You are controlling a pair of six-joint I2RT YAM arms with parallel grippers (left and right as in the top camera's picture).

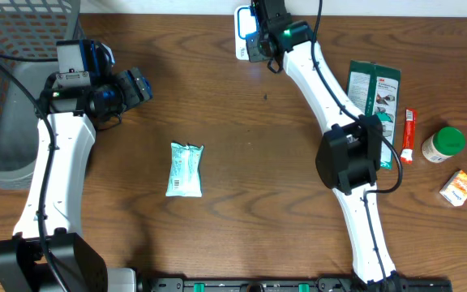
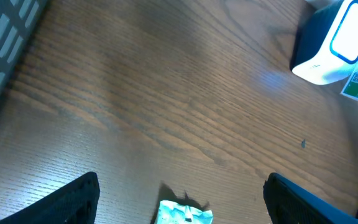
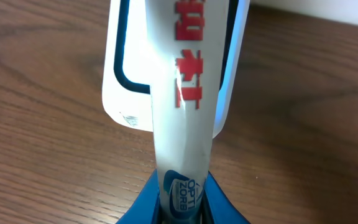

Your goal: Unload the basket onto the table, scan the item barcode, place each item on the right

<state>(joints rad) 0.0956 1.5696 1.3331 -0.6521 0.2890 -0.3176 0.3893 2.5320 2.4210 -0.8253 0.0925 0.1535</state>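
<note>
My right gripper (image 3: 182,190) is shut on a slim white item (image 3: 188,93) with red characters and a blue "OPTI ZORB" logo. It holds the item upright right in front of the white scanner (image 3: 126,93), whose face glows blue. Seen from overhead, the right gripper (image 1: 262,39) sits at the scanner (image 1: 242,32) by the table's far edge, and the item is mostly hidden under it. My left gripper (image 1: 140,85) hangs open over the table at the left, nothing between its fingers (image 2: 73,199). A teal packet (image 2: 185,214) lies flat below it.
The teal packet (image 1: 186,169) rests mid-table. A grey mesh basket (image 1: 6,97) stands at the far left. At the right lie a green pack (image 1: 374,93), a red tube (image 1: 409,134), a green-lidded jar (image 1: 443,144) and a small orange box (image 1: 459,187).
</note>
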